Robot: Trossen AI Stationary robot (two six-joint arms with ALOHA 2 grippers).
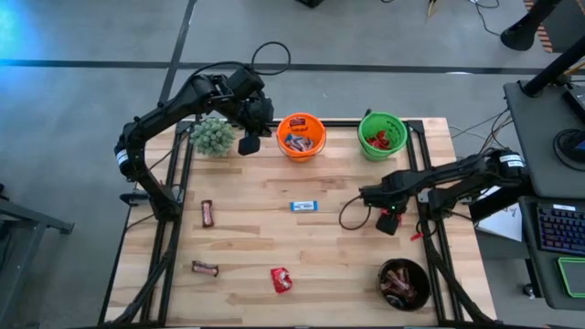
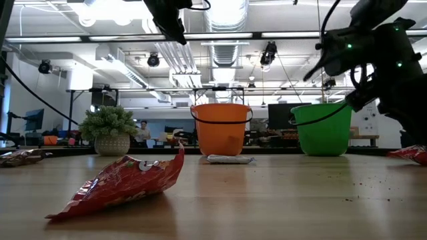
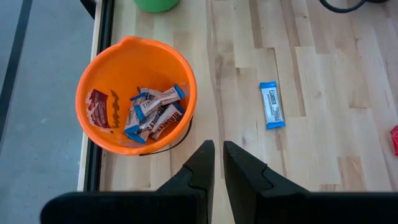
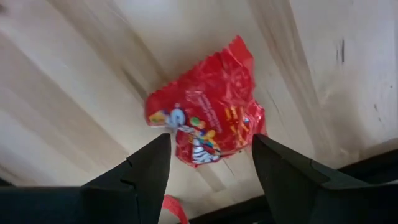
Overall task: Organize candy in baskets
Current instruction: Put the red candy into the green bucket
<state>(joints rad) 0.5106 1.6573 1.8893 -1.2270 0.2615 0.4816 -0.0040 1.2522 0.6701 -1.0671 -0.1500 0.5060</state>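
Directly beneath the right gripper [image 4: 208,163] lay a red candy packet [image 4: 208,109], flat on the worktop [image 1: 274,233] near its edge, with the fingers spread wide and holding nothing. We judged the packet light, thin and crinkly, its foil slippery and easily crushed; the best hold would be across its puffed middle, pinching the wrapper rather than scraping along the wood. In the high view we could only make out a sliver of red beside this gripper, the packet mostly masked by the arm.

The left gripper [image 3: 218,167] hung just beside the orange pail [image 1: 301,135], fingers closed on nothing, with blue-and-white bars already inside the pail. Ahead of it, well apart, lay a blue-and-white bar [image 1: 304,206] on bare wood. The green pail [image 1: 382,133] and black bowl [image 1: 404,282] held candy too, but we could not count it.
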